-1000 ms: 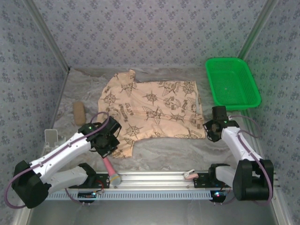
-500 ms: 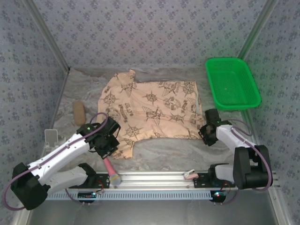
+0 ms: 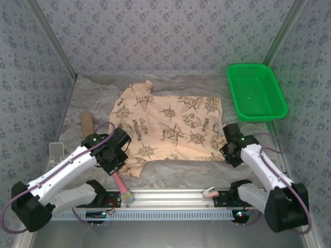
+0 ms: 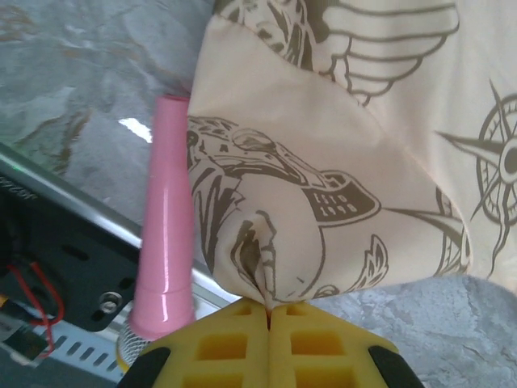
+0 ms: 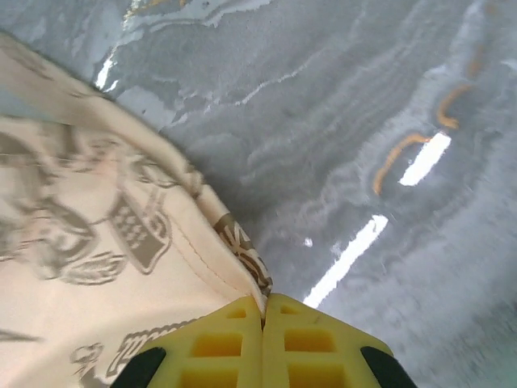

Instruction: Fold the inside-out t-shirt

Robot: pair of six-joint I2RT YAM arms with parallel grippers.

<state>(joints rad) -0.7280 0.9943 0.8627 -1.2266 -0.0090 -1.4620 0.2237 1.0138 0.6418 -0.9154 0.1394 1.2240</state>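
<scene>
The inside-out t-shirt point(image 3: 168, 126), peach-tan with dark compass motifs, lies spread across the middle of the table. My left gripper point(image 3: 123, 159) is at its near-left corner, shut on a pinch of the cloth point(image 4: 262, 271). At the near-right corner my right gripper point(image 3: 226, 150) is shut on the hem point(image 5: 242, 259), which hangs slightly raised off the table. A sleeve point(image 3: 140, 92) points toward the back left.
A green plastic basket point(image 3: 256, 90) stands at the back right. A pink tool point(image 3: 121, 187) lies by the near rail under the left arm point(image 4: 168, 242). A tan block point(image 3: 87, 123) rests at the left. Patterned walls close in the grey table point(image 3: 176, 173).
The right gripper closed on the shirt's near-right hem corner. The right gripper has drawn the near edge toward the rail, stretching the shirt flatter and shifting it slightly.
</scene>
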